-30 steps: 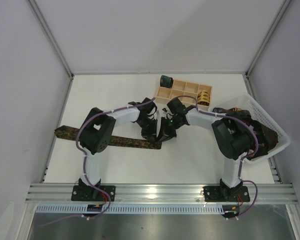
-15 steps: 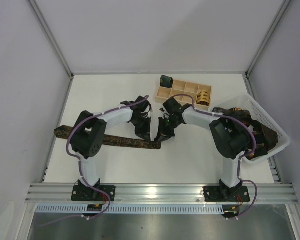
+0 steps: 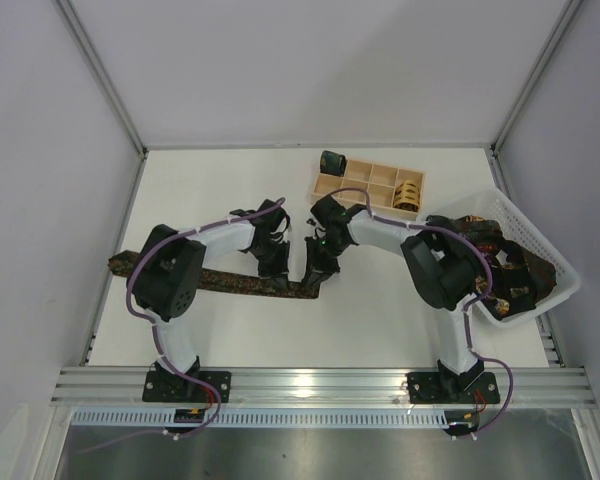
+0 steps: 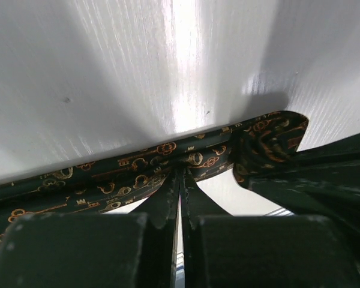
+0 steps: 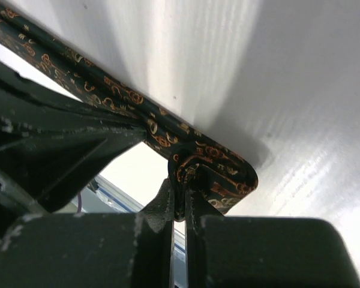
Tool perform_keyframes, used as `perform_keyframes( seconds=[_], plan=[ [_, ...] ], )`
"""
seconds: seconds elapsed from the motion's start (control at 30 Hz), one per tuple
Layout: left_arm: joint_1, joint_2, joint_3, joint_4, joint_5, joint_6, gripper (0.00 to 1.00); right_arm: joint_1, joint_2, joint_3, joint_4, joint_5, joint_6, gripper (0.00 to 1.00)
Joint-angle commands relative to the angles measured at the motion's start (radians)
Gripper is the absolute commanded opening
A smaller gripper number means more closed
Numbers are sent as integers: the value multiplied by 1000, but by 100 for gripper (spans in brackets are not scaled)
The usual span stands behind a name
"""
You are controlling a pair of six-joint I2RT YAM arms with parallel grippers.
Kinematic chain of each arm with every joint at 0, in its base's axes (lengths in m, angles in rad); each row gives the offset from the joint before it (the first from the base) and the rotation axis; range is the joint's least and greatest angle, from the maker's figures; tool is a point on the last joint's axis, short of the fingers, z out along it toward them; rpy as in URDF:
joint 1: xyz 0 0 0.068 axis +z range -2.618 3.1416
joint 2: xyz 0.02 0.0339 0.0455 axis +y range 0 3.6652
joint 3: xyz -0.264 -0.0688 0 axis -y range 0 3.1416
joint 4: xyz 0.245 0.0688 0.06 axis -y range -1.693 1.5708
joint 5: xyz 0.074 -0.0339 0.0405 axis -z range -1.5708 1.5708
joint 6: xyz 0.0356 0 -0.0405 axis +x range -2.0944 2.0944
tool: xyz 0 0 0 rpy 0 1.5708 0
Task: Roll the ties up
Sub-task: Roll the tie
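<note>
A long dark tie (image 3: 230, 282) with a gold key pattern lies flat across the left half of the table. My left gripper (image 3: 273, 268) is shut on its near edge, seen up close in the left wrist view (image 4: 180, 175). My right gripper (image 3: 313, 278) is shut on the tie's folded-over right end (image 5: 219, 171), a small started coil held between the fingertips (image 5: 183, 183). The two grippers sit close side by side. The folded end also shows in the left wrist view (image 4: 269, 144). A dark green rolled tie (image 3: 332, 160) and a tan-gold rolled tie (image 3: 408, 192) sit at the tray.
The pale wooden compartment tray (image 3: 365, 180) stands at the back, just behind the grippers. A white mesh basket (image 3: 545, 240) at the right edge holds several loose ties (image 3: 510, 270). The right arm's elbow hangs beside the basket.
Both grippers have moved left along the table, but the tie's right end has stayed about where it was. The left arm's elbow has swung left over the tie's wide end.
</note>
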Motion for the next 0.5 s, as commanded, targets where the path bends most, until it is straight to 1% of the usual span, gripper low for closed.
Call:
perform_keyframes(
  seconds=[0.0,0.13,0.33,0.37,0.47],
  plan=[
    [1,-8,2,40,7,-1,3,20,44,67,-51,29,-16,1],
    [4,-14,-13,40,-1,5,3,29,84,96,-65,26,-22,3],
    [13,-23,-36,46,-1,7,3,31,100,93,-49,-11,-44,23],
    [14,-26,-39,48,2,7,3,31,94,78,-31,-19,-56,30],
    [22,-32,-45,50,12,7,3,28,52,32,27,-49,-62,40]
  ],
)
